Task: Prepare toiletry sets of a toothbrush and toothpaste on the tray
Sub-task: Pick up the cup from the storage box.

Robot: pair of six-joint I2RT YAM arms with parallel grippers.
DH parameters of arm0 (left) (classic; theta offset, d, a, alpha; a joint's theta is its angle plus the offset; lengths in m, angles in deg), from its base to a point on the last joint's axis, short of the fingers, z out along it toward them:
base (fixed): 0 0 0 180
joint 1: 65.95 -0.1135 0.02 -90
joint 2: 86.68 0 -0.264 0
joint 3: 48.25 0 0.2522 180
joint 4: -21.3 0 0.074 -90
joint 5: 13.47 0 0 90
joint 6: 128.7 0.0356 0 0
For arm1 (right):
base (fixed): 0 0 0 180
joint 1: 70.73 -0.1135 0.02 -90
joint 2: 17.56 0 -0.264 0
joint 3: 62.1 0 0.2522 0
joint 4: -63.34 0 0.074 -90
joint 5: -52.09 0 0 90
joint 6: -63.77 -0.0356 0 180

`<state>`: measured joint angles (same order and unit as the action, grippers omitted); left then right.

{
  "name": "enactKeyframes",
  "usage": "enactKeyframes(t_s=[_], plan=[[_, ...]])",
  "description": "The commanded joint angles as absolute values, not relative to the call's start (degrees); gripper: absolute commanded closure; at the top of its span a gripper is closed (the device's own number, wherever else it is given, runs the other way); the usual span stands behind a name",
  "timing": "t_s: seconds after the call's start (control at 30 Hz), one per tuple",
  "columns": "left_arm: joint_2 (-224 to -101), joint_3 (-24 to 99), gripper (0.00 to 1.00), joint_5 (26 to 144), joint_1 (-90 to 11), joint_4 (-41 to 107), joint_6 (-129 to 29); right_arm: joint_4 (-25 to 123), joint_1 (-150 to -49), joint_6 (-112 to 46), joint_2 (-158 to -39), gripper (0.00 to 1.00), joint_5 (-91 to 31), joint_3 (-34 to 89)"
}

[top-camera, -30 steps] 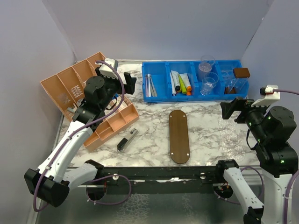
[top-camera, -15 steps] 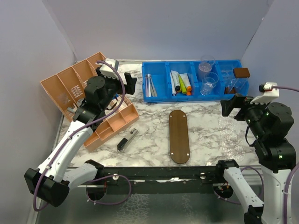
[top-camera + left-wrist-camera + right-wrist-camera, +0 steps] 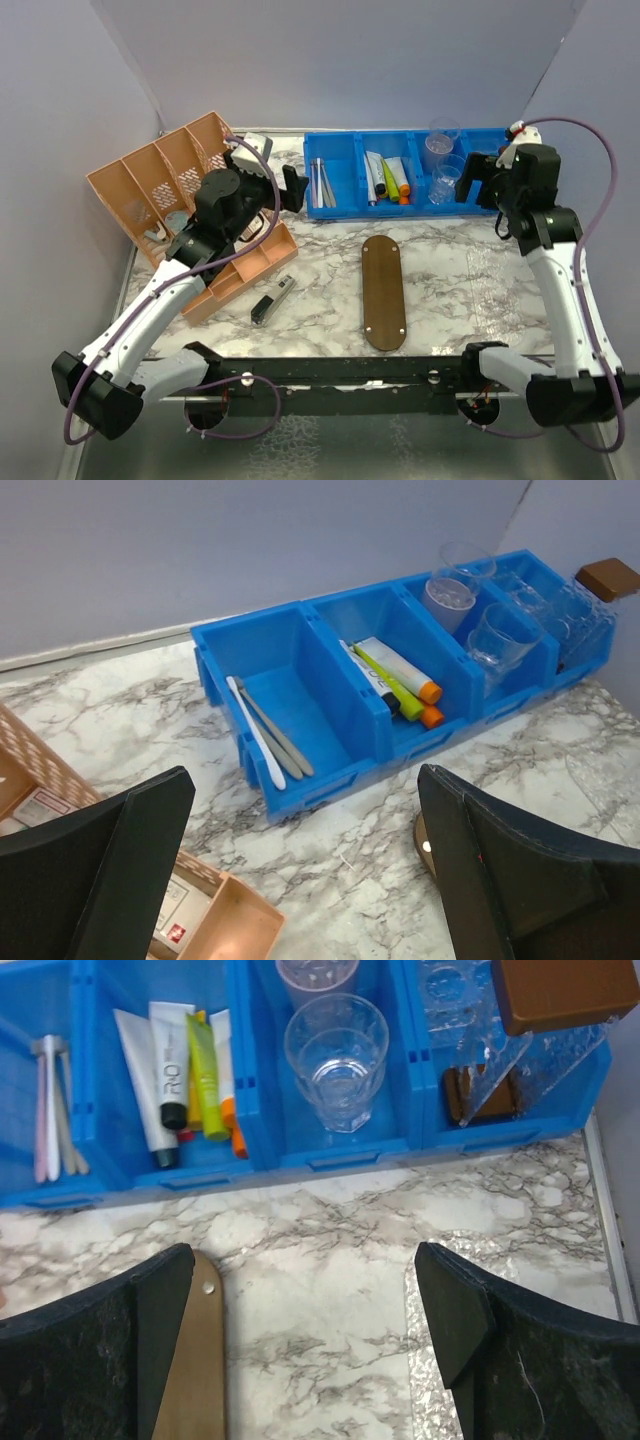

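The dark brown wooden tray (image 3: 383, 292) lies bare on the marble table, its rounded end also in the right wrist view (image 3: 195, 1360). Behind it the blue bin (image 3: 340, 205) holds pale toothbrushes (image 3: 262, 735), toothpaste tubes (image 3: 165, 1070) including a lime green tube (image 3: 205, 1075), and two clear tumblers (image 3: 335, 1060) (image 3: 455, 580). My left gripper (image 3: 292, 187) hangs open over the table near the bin's toothbrush compartment. By the bin's right end, facing the tumblers, is my right gripper (image 3: 478, 180), also open. Neither holds anything.
An orange divided basket (image 3: 150, 185) stands tilted at the left under my left arm. A small black and silver item (image 3: 272, 298) lies in front of it. A brown block on a clear holder (image 3: 560, 995) fills the bin's right compartment. Crinkled clear film (image 3: 520, 1340) covers the table at right.
My right arm has swung up from the table's right edge to the right end of the blue bin. My left gripper has shifted slightly right toward the bin.
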<state>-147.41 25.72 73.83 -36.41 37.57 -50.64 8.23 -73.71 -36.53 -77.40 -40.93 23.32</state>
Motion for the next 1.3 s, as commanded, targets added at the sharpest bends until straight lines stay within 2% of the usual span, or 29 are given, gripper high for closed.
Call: enactKeyframes(t_s=[0.0, 0.3, 0.5, 0.73, 0.8, 0.87, 0.93, 1.27], plan=[[-146.89, 25.39, 0.01, 70.88, -33.43, 35.92, -49.22, 14.02, -73.45, -34.8, -84.77, 0.08, -49.19, 29.46], [-146.98, 25.02, 0.01, 69.57, -30.25, 35.73, -48.44, 21.69, -72.83, -32.12, -101.83, 0.24, -59.8, 37.46], [-147.1, 24.78, 0.01, 68.87, -30.17, 35.56, -48.26, 21.58, -71.21, -33.87, -110.25, 0.24, -63.16, 44.28], [-147.1, 24.93, 0.01, 69.0, -29.75, 35.7, -48.25, 21.6, -67.8, -34.1, -114.32, 0.22, -55.92, 47.84], [-147.2, 24.93, 0.01, 68.75, -29.58, 35.76, -48.2, 21.21, -67.83, -34.81, -116.62, 0.27, -55.5, 50.11], [-147.15, 24.84, 0.01, 68.62, -29.26, 35.65, -48.14, 19.81, -67.83, -35.22, -119.51, 0.45, -54.59, 53.64], [-147.15, 24.78, 0.01, 68.59, -29.06, 35.64, -48.1, 18.62, -67.83, -34.88, -122.26, 0.53, -54.35, 57.24], [-147.82, 24.64, 0.01, 68.75, -28.92, 35.49, -48.29, 8.56, -67.83, -31.94, -136.55, 0.53, -56.23, 76.96]])
